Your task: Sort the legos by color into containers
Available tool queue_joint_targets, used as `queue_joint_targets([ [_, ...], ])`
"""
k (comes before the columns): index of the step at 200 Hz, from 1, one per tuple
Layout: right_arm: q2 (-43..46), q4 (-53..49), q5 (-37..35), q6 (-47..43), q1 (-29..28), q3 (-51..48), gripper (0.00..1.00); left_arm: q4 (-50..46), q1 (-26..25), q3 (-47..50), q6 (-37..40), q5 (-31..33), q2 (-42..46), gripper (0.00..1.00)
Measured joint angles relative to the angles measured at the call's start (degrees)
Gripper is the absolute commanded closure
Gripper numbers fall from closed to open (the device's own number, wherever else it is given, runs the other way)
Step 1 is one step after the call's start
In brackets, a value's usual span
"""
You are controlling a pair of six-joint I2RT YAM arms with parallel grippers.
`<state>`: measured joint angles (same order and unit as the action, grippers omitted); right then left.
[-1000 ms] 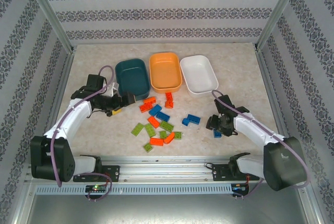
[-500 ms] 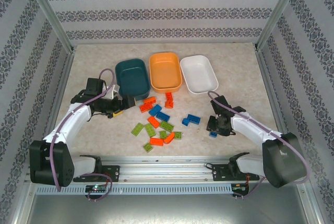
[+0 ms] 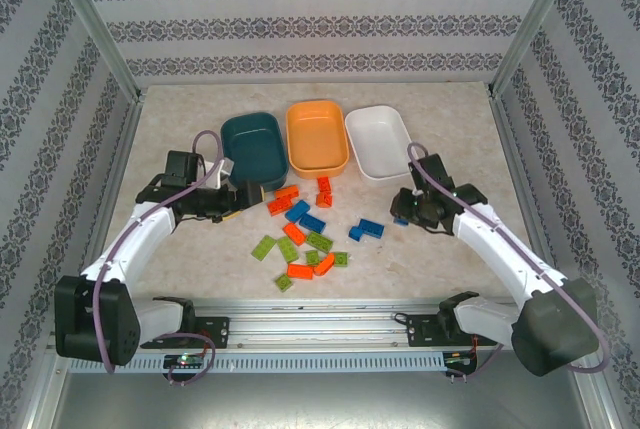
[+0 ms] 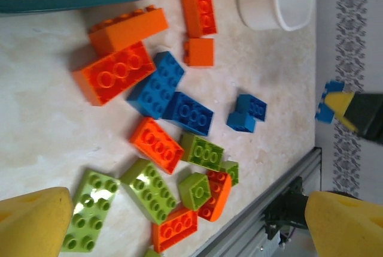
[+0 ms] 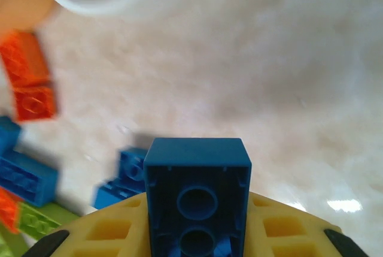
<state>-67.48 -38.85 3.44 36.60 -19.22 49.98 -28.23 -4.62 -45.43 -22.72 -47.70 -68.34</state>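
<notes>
The blue brick (image 5: 197, 188) is clamped in my right claw (image 3: 408, 208). The yellow pads (image 5: 108, 233) press on its two flat side walls, and its hollow underside faces the wrist camera. From above it sits to the near right of the orange tub (image 3: 316, 135), and I judge it to be lifted off the counter (image 3: 450, 129).

The brick is small, hard and light, so weight should be no trouble. It won't give under pressure, but the smooth plastic walls are slick. I think a hold low across the flat sides, as I have now, is safer than pinching the studs, where it could twist out.

The rest of the legos (image 3: 305, 230) lie loose on the near side of the orange tub, with orange, blue and green mixed together. Several touch or lean on one another, and two blue ones sit a little to the right of the heap.

My left claw (image 3: 243, 195) is wide apart and holds nothing. It hangs to the near left of the orange tub, at the left edge of the heap.

The teal tub (image 3: 252, 141) stands just left of the orange tub and the white tub (image 3: 381, 141) just right. White looks the likeliest home for blue, which would spare me carrying the brick across past the orange tub.
</notes>
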Motion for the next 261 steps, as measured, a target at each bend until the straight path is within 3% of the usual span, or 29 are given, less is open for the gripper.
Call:
queue_joint_targets([
  [79,-28.59,0.02,2.05,-7.52,3.17,30.53,0.70,1.05,-11.47,0.17,3.43,-1.75,3.34,0.00],
  [137,-47.50,2.56,2.62,-10.03,4.50,40.17,0.72,0.63,-13.68,0.20,5.84,-0.35,3.32,0.00],
  [171,-51.98,2.40,2.58,-10.25,4.50,42.16,0.69,-0.15,-14.19,0.20,6.49,0.72,2.36,0.00],
  [261,-52.15,2.93,2.58,-10.80,4.50,43.15,0.43,-2.25,-14.51,0.20,8.15,4.96,1.31,0.00],
])
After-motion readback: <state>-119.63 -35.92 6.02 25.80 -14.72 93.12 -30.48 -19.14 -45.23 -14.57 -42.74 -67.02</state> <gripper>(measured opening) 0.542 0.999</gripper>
